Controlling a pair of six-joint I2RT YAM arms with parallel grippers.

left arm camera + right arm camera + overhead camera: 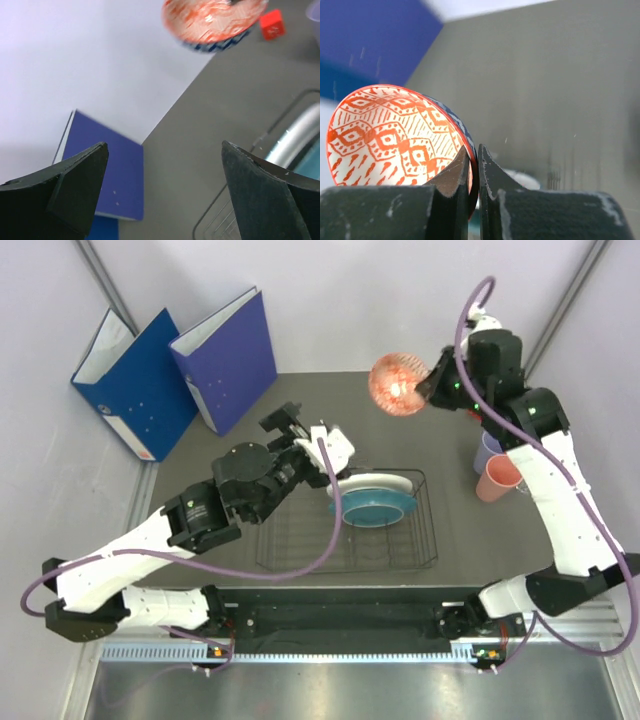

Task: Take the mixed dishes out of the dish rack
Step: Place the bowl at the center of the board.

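I pinch the red-patterned bowl [397, 383] by its rim, aloft; teal plate [378, 508] and white plate [372, 483] sit tilted in the rack [300, 545].

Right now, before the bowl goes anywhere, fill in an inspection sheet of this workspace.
Surface: dark grey table.
Job's things: dish rack holds teal plate and white plate; red-patterned bowl held in the air; lavender cup and salmon-pink cup on the table, right of the rack.
Clutter: blue binders back left; small red block.
Grippers: left gripper open, empty; right gripper shut on the bowl's rim.
Cables: purple cables along both arms.
Surroundings: pale walls.
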